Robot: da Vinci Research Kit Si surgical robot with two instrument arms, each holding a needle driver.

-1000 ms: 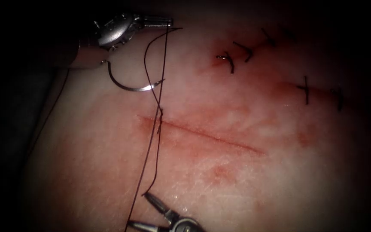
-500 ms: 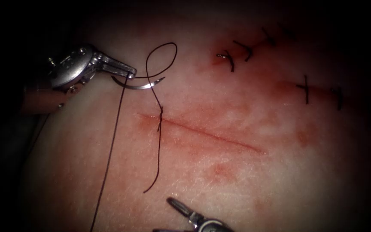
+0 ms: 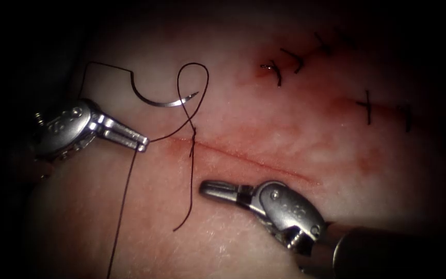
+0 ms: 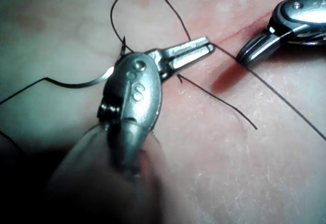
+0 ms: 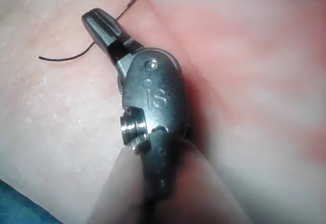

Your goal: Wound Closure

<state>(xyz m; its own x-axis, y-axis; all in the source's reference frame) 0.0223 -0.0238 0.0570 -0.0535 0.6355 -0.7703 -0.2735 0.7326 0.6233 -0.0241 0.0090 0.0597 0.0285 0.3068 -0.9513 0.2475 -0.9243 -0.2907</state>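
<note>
The curved needle [image 3: 162,102] lies loose on the tissue [image 3: 264,124] above the left end of the cut [image 3: 254,163], held by neither tool and not in the tissue. A knot [image 3: 193,135] sits at that end of the cut, with a thread loop [image 3: 192,77] above it. My left tool [image 3: 145,143] is just left of the cut, jaws shut on the thread [image 3: 125,206]; the same grip appears in the left wrist view [image 4: 208,48]. My right tool [image 3: 205,189] lies below the cut, shut and holding nothing. The free thread tail [image 3: 181,222] ends beside it, as the right wrist view shows [image 5: 61,59].
Several dark finished stitches [image 3: 277,72] cross two other cuts at the upper right, some more [image 3: 367,107] further right. Red fluid stains the tissue around the cut [image 3: 218,139]. The right tool's shaft [image 3: 378,253] enters from the lower right.
The left tool swung down and left from above the needle to the cut's left end, carrying the thread. The right tool rose toward the cut and closed its jaws.
</note>
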